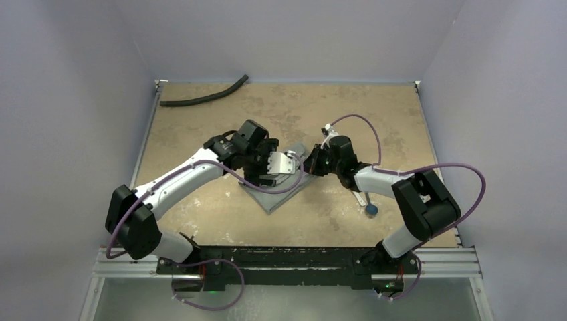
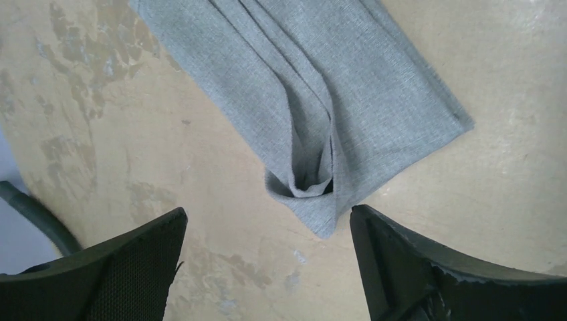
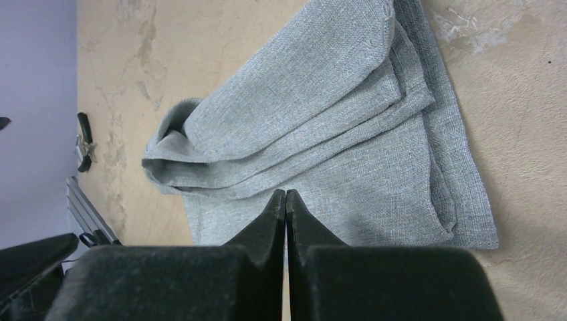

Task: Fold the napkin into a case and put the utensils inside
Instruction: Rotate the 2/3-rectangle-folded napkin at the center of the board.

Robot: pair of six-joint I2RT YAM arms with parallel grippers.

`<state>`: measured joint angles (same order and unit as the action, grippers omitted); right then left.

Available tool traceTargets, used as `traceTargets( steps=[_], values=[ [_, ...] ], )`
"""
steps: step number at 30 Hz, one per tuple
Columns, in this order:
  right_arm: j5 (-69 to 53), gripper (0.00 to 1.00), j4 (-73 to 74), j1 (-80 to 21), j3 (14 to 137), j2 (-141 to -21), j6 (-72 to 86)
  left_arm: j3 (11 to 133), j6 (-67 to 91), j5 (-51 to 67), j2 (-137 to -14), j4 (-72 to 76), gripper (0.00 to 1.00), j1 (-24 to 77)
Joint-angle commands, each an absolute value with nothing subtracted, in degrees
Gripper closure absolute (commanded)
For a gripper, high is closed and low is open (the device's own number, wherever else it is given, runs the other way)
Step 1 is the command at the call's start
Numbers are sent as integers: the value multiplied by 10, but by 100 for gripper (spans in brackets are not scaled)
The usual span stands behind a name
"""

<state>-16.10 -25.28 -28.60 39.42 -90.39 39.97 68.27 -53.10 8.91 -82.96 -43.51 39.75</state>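
The grey napkin point(image 1: 277, 194) lies folded into layered pleats in the middle of the table. In the left wrist view the napkin point(image 2: 314, 87) shows a small open pocket at its near corner. My left gripper point(image 2: 267, 221) hovers open over that corner, holding nothing. My right gripper point(image 3: 286, 194) is shut, its tips over the napkin point(image 3: 321, 134), and nothing shows between them. In the top view the left gripper point(image 1: 271, 175) and right gripper point(image 1: 309, 162) face each other across the cloth. A thin dark utensil with a round blue end point(image 1: 371, 209) lies by the right arm.
A long black curved hose point(image 1: 204, 97) lies at the table's far left. The table point(image 1: 401, 120) is tan and mottled, with walls close on three sides. The right arm's elbow point(image 1: 424, 200) stands next to the blue-ended utensil.
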Motion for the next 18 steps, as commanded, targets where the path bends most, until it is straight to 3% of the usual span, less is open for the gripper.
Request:
traceTargets(
  steps=[1, 18],
  values=[
    [-168, 100, -265, -289, 410, -912, 410, 655, -444, 116, -849, -411, 8, 394],
    [-184, 100, -272, -288, 386, -939, 409, 645, -391, 121, -932, -395, 1, 373]
  ],
)
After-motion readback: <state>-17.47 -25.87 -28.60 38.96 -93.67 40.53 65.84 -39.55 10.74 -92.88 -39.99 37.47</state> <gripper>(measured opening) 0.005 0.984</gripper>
